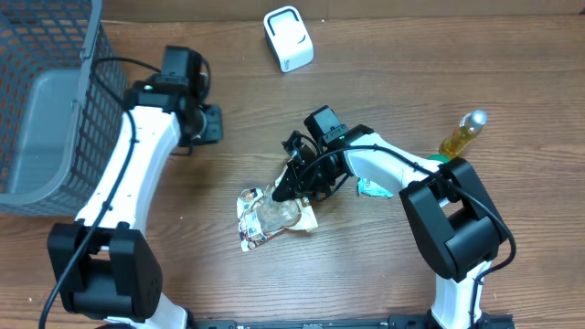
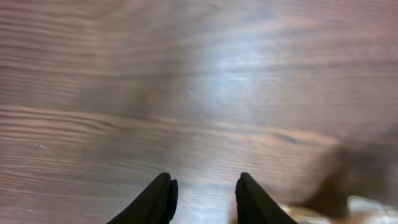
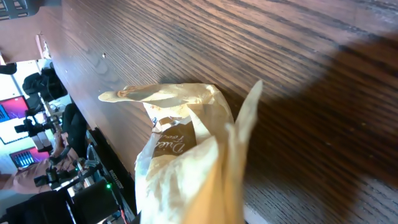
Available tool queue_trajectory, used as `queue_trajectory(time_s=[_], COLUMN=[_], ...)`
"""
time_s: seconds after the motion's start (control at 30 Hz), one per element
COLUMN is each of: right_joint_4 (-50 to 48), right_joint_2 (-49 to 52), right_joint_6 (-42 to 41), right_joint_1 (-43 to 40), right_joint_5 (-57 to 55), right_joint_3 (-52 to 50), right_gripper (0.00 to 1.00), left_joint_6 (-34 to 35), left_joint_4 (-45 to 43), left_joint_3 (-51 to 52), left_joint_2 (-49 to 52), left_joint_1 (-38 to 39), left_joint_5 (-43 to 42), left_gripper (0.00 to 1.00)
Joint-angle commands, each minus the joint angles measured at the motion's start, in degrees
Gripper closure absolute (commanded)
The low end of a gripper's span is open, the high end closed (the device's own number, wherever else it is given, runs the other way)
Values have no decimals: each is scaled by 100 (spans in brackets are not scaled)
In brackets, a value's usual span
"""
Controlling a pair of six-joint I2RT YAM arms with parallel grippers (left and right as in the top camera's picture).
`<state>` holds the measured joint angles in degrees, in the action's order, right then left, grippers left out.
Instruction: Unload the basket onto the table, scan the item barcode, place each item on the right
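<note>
Item: crumpled cream snack packet (image 1: pixel 272 217), printed, partly clear at the middle. It lies on the counter (image 1: pixel 411 55) slightly left of centre, toward the near edge. In the overhead view its long axis runs roughly left to right, and the right wrist view shows one end of it (image 3: pixel 186 162) raised off the wood. No barcode can be made out.

Right claw (image 1: pixel 291 183): pressed together on the packet's upper right edge.

Left claw (image 2: pixel 205 200): apart from the packet, up and to its left. Its fingers (image 2: pixel 160 199) are spread a little over bare wood, pinching nothing.

Surface: dark brown wood grain with a soft glare in the left wrist view.

Surrounding items:
- White scanner (image 1: pixel 288 38) near the far edge, with open wood between it and the packet.
- Grey mesh basket (image 1: pixel 46 100) at the left edge.
- Yellow bottle (image 1: pixel 462 135) on the right.
- Teal wrapper (image 1: pixel 373 187) under the right arm.

Room: beyond the counter's edge in the right wrist view there are lit screens (image 3: pixel 15 124) and dark equipment.
</note>
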<state>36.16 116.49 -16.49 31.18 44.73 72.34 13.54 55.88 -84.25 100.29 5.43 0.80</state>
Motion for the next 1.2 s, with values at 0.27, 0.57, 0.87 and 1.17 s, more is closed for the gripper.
queue_trajectory(time_s=[0.27, 0.57, 0.87, 1.17], right_joint_4=[11, 13, 11, 33], right_joint_2=[44, 44, 44, 44], right_joint_6=[44, 44, 44, 42], right_joint_1=[26, 26, 26, 26], right_joint_5=[-273, -273, -273, -271], right_joint_3=[-39, -39, -39, -39], right_gripper=[96, 96, 96, 96], left_joint_6=[146, 149, 149, 149], left_joint_4=[-236, -216, -216, -216], left_joint_3=[-103, -103, -103, -103], left_joint_2=[-26, -26, -26, -26], left_joint_1=[-813, -874, -874, -874], left_joint_5=[402, 409, 409, 409], left_gripper=[60, 0, 0, 0])
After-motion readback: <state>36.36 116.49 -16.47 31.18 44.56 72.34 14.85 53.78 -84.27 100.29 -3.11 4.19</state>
